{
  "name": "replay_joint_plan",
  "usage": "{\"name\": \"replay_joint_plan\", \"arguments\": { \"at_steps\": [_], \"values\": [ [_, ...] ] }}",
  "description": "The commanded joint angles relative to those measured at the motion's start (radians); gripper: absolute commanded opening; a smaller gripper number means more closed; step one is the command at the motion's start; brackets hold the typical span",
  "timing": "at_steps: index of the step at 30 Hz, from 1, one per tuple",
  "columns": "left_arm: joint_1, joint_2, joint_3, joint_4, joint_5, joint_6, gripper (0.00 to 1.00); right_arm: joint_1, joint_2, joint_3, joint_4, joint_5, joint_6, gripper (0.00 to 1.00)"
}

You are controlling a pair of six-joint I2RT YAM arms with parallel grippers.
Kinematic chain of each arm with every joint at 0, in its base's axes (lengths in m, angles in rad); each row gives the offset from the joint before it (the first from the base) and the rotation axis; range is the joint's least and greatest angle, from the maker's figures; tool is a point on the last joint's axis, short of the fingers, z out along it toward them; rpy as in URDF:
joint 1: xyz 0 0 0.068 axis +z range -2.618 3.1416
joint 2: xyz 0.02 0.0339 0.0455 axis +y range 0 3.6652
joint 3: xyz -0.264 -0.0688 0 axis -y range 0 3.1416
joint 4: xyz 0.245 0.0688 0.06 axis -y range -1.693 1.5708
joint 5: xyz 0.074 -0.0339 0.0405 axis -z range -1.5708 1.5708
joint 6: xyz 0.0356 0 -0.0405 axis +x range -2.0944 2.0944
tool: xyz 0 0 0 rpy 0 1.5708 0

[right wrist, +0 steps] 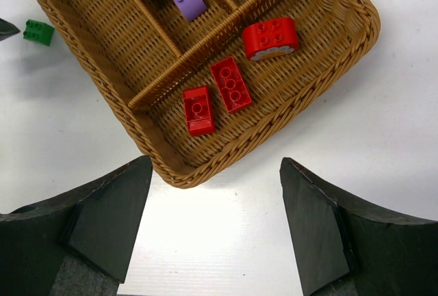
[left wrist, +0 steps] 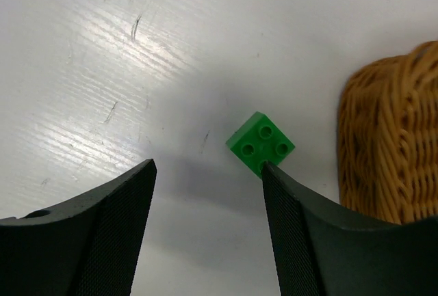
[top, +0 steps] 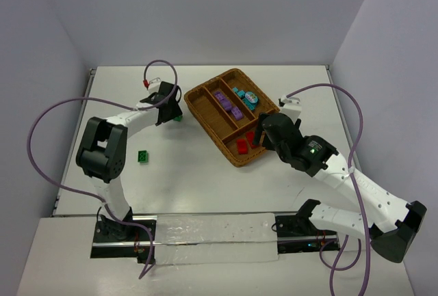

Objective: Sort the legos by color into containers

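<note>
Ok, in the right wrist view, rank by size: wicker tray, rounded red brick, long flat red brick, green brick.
1. wicker tray
2. rounded red brick and long flat red brick: too alike to rank
3. green brick, smallest, though farther from the camera

White matte rectangular table (top: 205,180), thin grey trim along its left and far edges. The left wrist view shows table surface (left wrist: 137,63) with fine dark scratches and scuffs (left wrist: 137,26), bright glare patch upper left, faint brushed streaks. The right wrist view shows table surface (right wrist: 390,166) plain white, soft shadows low down. Pale lavender-grey back wall (top: 205,9) and matching side walls, left (top: 31,70) and right (top: 400,63), box the table in on three sides. Wrinkled glossy whitish strip (top: 215,231) lies across the near table edge. Light grey flat board (top: 58,265) sits below it, front left.
</note>
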Motion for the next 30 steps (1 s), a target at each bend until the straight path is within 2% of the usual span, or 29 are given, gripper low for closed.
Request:
{"name": "replay_joint_plan", "arguments": {
  "at_steps": [1,4,9,15,22,30],
  "values": [
    [-0.005,-0.08,0.006,0.097,0.056,0.099,0.73,0.01,0.002,0.001,0.008,0.023,0.013,0.83],
    [-0.005,-0.06,0.021,0.109,0.101,0.171,0.76,0.012,0.008,0.004,0.01,0.02,0.012,0.83],
    [-0.005,0.001,0.062,0.119,0.16,0.291,0.87,0.013,0.014,0.007,0.008,0.021,0.011,0.83],
    [-0.003,0.07,0.106,0.114,0.17,0.419,0.9,0.014,0.014,0.009,0.004,0.027,0.01,0.83],
    [-0.003,0.131,0.13,0.11,0.207,0.46,0.85,0.014,0.016,0.01,0.003,0.03,0.009,0.83],
    [-0.003,0.162,0.127,0.123,0.186,0.452,0.69,0.015,0.017,0.011,0.002,0.032,0.01,0.83]
  ]
}}
